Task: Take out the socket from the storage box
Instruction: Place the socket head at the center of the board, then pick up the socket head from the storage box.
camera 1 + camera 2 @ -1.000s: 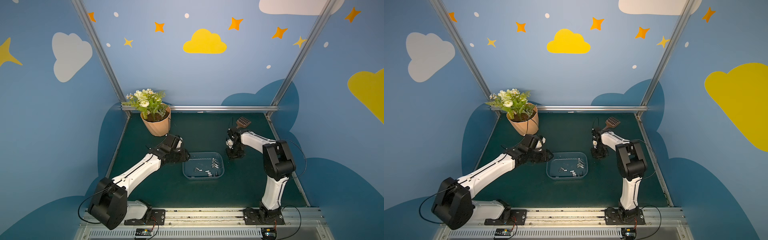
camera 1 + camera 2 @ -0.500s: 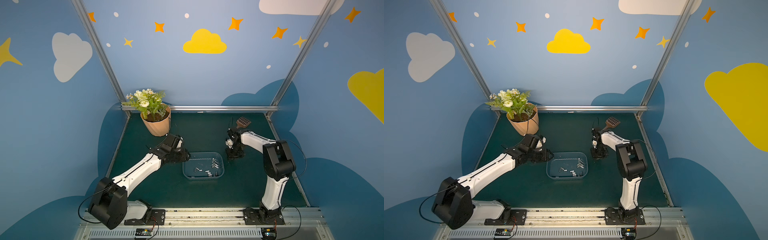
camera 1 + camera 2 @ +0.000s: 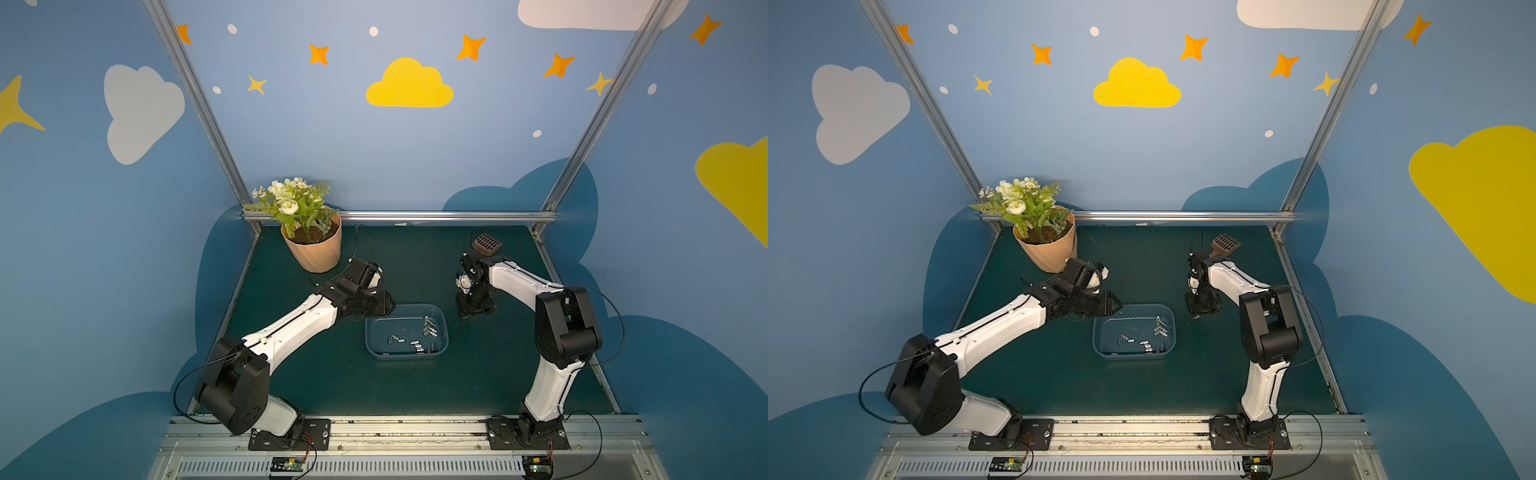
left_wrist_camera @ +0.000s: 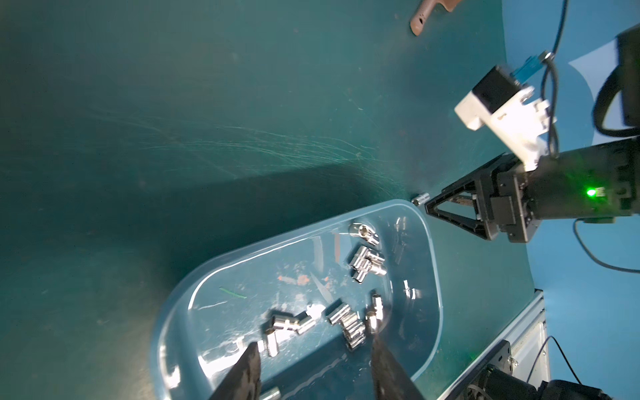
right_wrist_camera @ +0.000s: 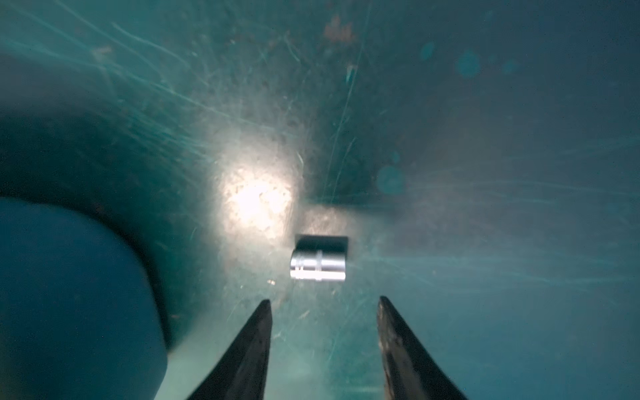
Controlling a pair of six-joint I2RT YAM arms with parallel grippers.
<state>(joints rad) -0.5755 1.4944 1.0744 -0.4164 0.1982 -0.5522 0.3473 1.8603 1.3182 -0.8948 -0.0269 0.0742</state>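
One socket [image 5: 318, 266] lies on its side on the desk [image 3: 415, 266], just outside the far right corner of the storage box [image 3: 405, 356]. The rest of the sockets [image 4: 367, 263] sit loose in the tub, most of them bunched toward its right end.

The right claw [image 5: 322, 299] hangs low over the desk with its jaws spread. The lone socket rests just beyond the tips, gripped by nothing. The left claw [image 4: 315, 343] hovers over the box's far left corner, jaws apart about as wide, and we see nothing held between them.

We judge the main risk to be the freed socket. It is a smooth cylinder and could roll if a finger brushes it as the right arm pulls away, possibly against the tub wall.

When the left claw goes in, a finger may catch the rim, and the light tub may slide or tip. The sockets lie touching one another, so a closing grip may take two or squeeze one out sideways.

The bunch lies close to the right claw, so reaching for it from the left brings the two arms near each other.

The flowerpot [image 3: 318, 253] stands far left, close behind the left arm's wrist. A brown slotted piece [image 3: 487, 243] lies far right, clear of the box.
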